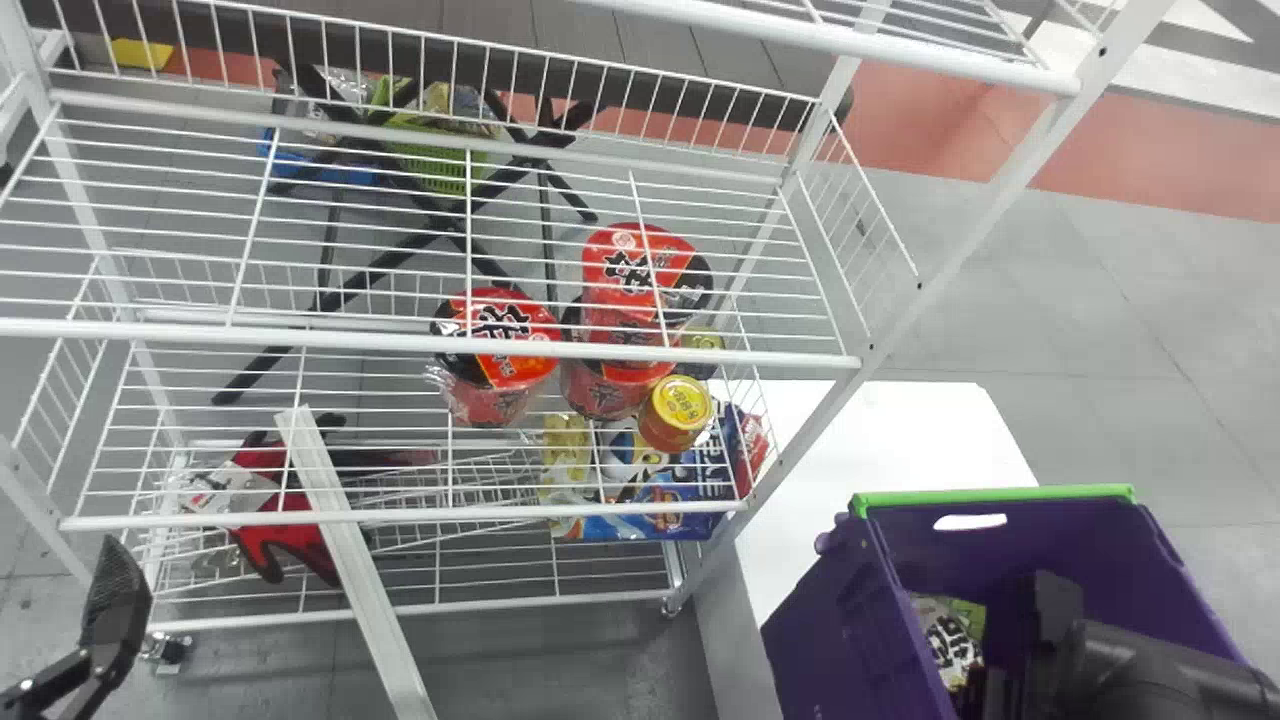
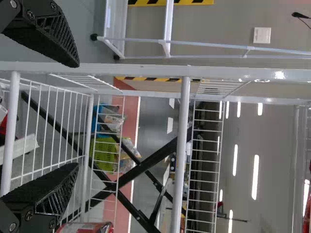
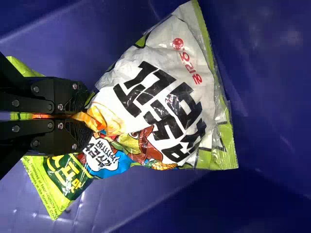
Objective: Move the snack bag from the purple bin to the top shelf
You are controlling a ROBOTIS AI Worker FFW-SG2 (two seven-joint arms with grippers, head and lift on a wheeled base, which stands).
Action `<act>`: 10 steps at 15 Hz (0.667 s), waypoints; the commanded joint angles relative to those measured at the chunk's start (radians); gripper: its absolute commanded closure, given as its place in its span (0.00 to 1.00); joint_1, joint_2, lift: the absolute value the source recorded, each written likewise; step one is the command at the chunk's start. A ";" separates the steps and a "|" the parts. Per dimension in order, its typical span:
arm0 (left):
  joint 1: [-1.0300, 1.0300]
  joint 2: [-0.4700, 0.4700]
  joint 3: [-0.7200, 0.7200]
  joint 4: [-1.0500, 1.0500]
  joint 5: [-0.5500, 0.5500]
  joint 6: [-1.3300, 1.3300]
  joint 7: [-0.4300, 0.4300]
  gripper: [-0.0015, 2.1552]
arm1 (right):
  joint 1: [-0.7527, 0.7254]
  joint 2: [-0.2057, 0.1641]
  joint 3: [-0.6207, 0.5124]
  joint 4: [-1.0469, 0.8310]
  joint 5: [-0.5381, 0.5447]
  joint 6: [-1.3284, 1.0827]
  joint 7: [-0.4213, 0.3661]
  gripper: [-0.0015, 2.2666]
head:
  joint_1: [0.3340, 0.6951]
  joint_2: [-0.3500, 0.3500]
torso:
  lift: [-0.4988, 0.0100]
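Inside the purple bin at the lower right of the head view, the right gripper is down beside the snack bag. In the right wrist view the right gripper is shut on the white and green snack bag, pinching its crumpled middle against the purple walls behind. The left gripper is parked at the head view's lower left, before the rack; its two fingers stand wide apart in the left wrist view, where the left gripper has nothing between them.
A white wire rack stands ahead, its top shelf at the upper right. Red noodle cups, a yellow-lidded jar and blue packages sit on lower shelves. A white table is beside the bin.
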 commanded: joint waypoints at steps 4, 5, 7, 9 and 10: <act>0.000 0.002 0.000 0.000 0.001 0.002 -0.002 0.04 | -0.001 -0.001 -0.001 0.000 0.012 0.018 0.008 0.97 | 1.00 0.00 | 0.24; -0.002 0.002 0.000 0.000 0.001 0.002 -0.002 0.04 | -0.001 -0.001 0.001 0.000 0.012 0.018 0.006 0.97 | 1.00 0.00 | 0.25; -0.003 0.002 0.000 0.002 0.001 0.005 -0.002 0.04 | -0.001 -0.001 -0.001 0.000 0.012 0.018 0.006 0.97 | 1.00 0.00 | 0.26; -0.003 0.002 0.000 0.003 0.001 0.005 -0.002 0.04 | -0.003 -0.001 0.001 0.000 0.012 0.015 0.006 0.97 | 1.00 0.00 | 0.28; -0.005 0.002 -0.002 0.003 0.001 0.005 -0.002 0.04 | -0.003 -0.001 0.001 0.000 0.013 0.015 0.006 0.97 | 1.00 0.00 | 0.29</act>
